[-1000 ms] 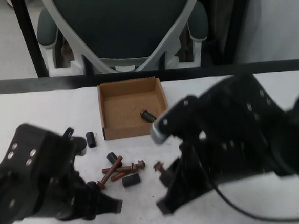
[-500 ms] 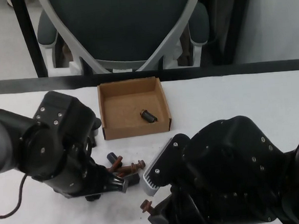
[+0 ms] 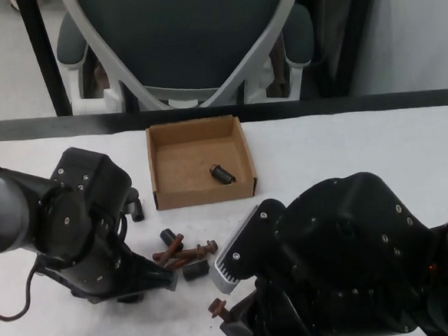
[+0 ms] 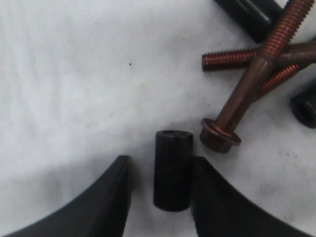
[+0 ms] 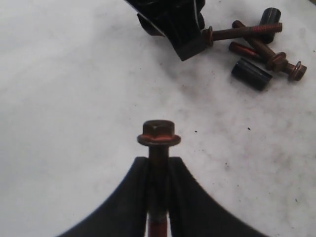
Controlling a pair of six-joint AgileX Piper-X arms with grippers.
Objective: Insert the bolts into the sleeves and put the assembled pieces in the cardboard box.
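Left wrist view — left gripper (image 4: 161, 167) low, straddling a sleeve (image 4: 172, 170).

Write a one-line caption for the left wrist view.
Left hand straddles a black sleeve on the white bench, not yet closed on it, beside crossed copper-coloured bolts.

Nothing to read here, honestly; no text, labels, brands or numbers that I can make out on the cardboard box (image 3: 185, 163), the bolts (image 3: 185, 252) or the sleeves (image 4: 172, 170); if the bolt (image 5: 158, 132) seen up close has a stamp on its head, it's too blurry to tell.
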